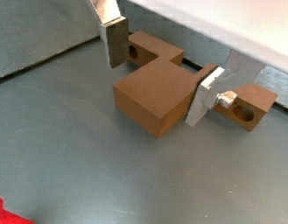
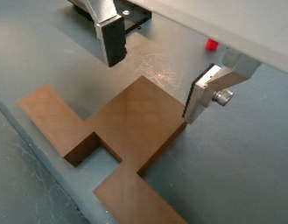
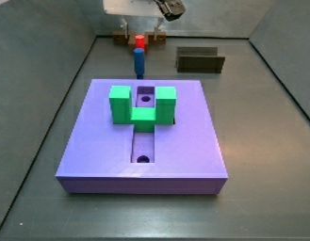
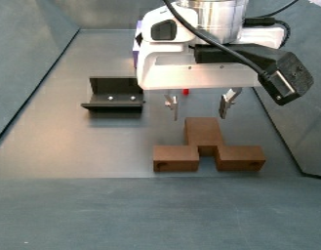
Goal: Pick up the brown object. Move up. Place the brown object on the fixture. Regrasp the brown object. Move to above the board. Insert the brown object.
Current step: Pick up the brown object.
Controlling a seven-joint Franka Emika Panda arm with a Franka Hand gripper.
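Right now we have the tool (image 4: pixel 195 105) hovering just above the brown object (image 4: pixel 206 148) on the desk (image 4: pixel 71 146), fingers (image 1: pixel 113 45) apart and empty, straddling its middle stem. For a clean pick we should drop straight down, keep the stem centred between the pads, then close. Fixture (image 4: pixel 113 96) sits well apart; board (image 3: pixel 144 141) shows in a side view.

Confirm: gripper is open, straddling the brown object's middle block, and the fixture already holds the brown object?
Not quite. The gripper is open over the brown object's middle block, but that piece lies on the floor, not in the fixture, which stands apart and holds a green piece, as a side view shows.
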